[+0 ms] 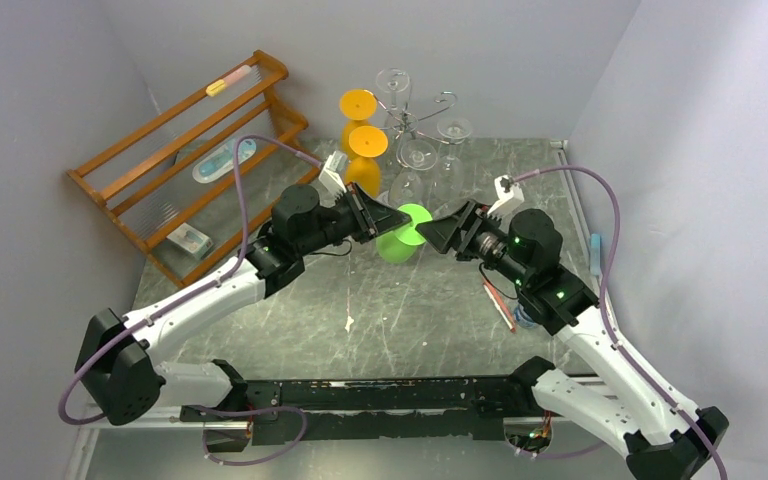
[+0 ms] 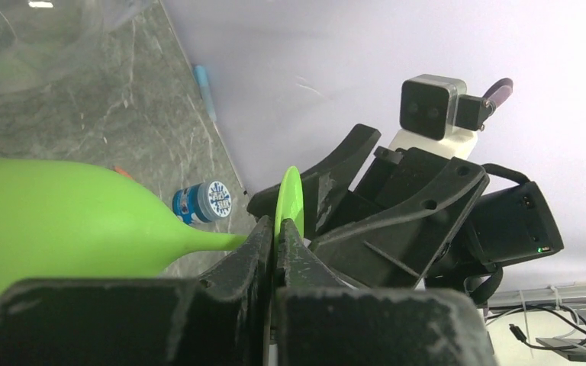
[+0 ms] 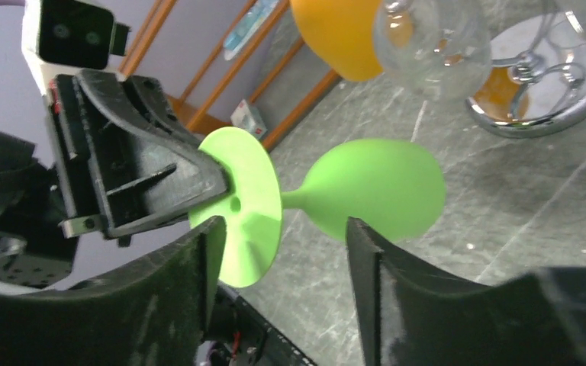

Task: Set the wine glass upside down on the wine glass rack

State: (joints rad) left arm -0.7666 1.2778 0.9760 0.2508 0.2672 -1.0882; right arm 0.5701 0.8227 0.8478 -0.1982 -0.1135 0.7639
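The green wine glass point(image 1: 400, 235) hangs upside down above the middle of the worktop point(image 1: 410, 320), between the two arms, with its stem roughly upright. The left tool point(image 1: 378, 218) is clenched on the rim of the glass's flat round foot; in the left wrist view its two fingertips press together on the edge of the green disc, and the bowl swells out to the left of them

The right tool point(image 1: 440, 228) faces it from the other side with its jaws standing apart, released and holding nothing. In the right wrist view one finger sits just beside the foot and the other just in front of the bowl, with the stem lying across the gap beyond them. Whether either finger touches the glass I cannot tell

The wine glass rack point(image 1: 415, 118) stands at the far edge of the worktop, behind the green glass and apart from it. Clear glasses point(image 1: 418, 155) hang bowl-down from its curled arms, and its shiny round base shows in the right wrist view. Two orange glasses point(image 1: 365, 150) are just left of the rack, one higher than the other. The orange wooden rack point(image 1: 190, 150) leans in the far left corner. A small blue and white bottle point(image 2: 206, 202) lies on the worktop near the right arm
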